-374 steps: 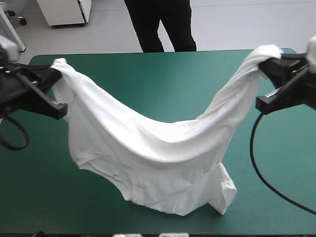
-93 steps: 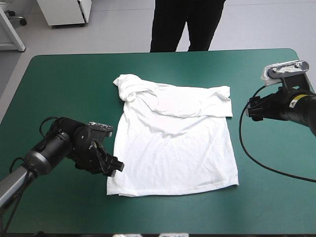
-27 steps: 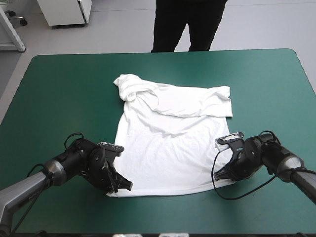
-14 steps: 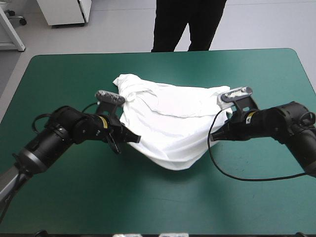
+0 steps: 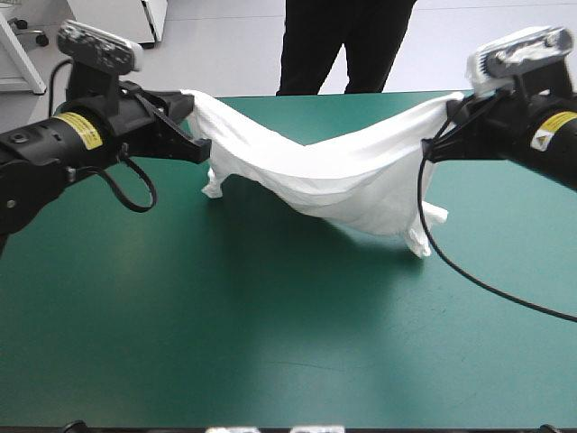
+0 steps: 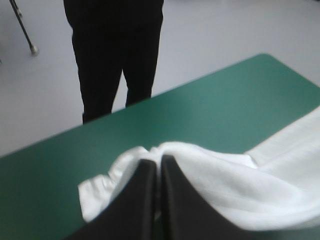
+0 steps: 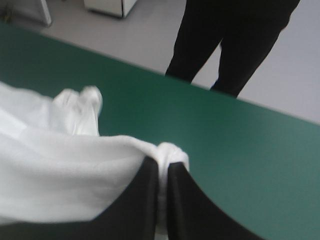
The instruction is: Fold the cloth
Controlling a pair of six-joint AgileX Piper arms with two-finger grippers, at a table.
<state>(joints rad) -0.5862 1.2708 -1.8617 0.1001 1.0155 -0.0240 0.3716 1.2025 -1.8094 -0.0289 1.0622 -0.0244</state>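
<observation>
1. Landmark: the table with the flat teal-green cover (image 5: 270,316). I place every item below against it.
2. Left gripper (image 5: 191,104), two broad black fin-shaped fingers. On my high view it is raised over the table's far left corner. In its own wrist view (image 6: 159,164) the fingers meet in a narrow arch, pinched onto a bunched corner of white cloth.
3. White short-sleeved fabric T-shirt (image 5: 334,176). It is lifted off the table and strung between the two grippers above the far half. The middle sags in a shallow curve. A short flap hangs beneath the left end, and a longer tail drops at the right end toward the cover. I cannot tell whether that tail touches it. The left wrist view shows the cloth (image 6: 225,185) spilling past both sides of the fingers. The right wrist view shows it (image 7: 60,185) as a broad white band.
4. Right gripper (image 5: 444,117), same black fin pattern, raised over the table's far right corner. In its wrist view (image 7: 162,162) the fingers are drawn together on a knot of the T-shirt.
</observation>
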